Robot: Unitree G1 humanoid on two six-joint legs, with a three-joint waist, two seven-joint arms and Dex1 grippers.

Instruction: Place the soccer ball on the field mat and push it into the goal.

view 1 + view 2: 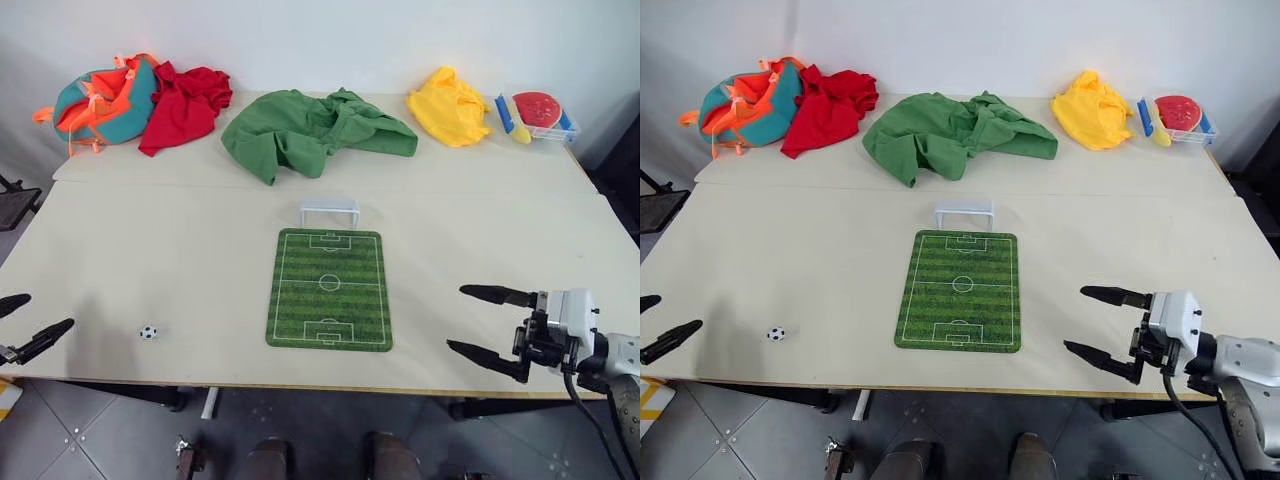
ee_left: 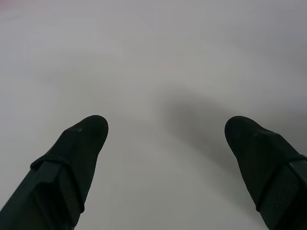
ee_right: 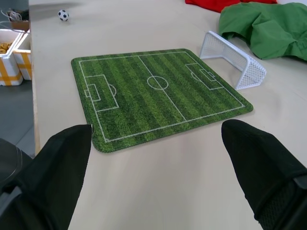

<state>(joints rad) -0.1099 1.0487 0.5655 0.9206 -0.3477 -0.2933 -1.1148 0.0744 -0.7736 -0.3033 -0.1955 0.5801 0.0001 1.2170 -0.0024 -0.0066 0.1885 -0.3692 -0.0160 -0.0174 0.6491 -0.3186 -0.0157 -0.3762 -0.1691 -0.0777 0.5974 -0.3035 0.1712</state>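
Far left, the left gripper (image 1: pixel 22 322) hangs at the desk (image 1: pixel 150 240) edge, its tapered black fingers (image 2: pixel 79 143) spread wide with nothing between them. Just right of it sits the soccer ball (image 1: pixel 148 332), tiny, glossy, white with black patches, on bare smooth beige desk, well apart from the field mat (image 1: pixel 329 289). That mat's flat, round-cornered, striped grass-green; the goal (image 1: pixel 329 211), white frame and fine netting, touches its far edge. The right gripper (image 1: pixel 478 321) hovers wide open too, empty.

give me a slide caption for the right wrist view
Open right gripper faces the field mat, goal at its far end, soccer ball off the mat.
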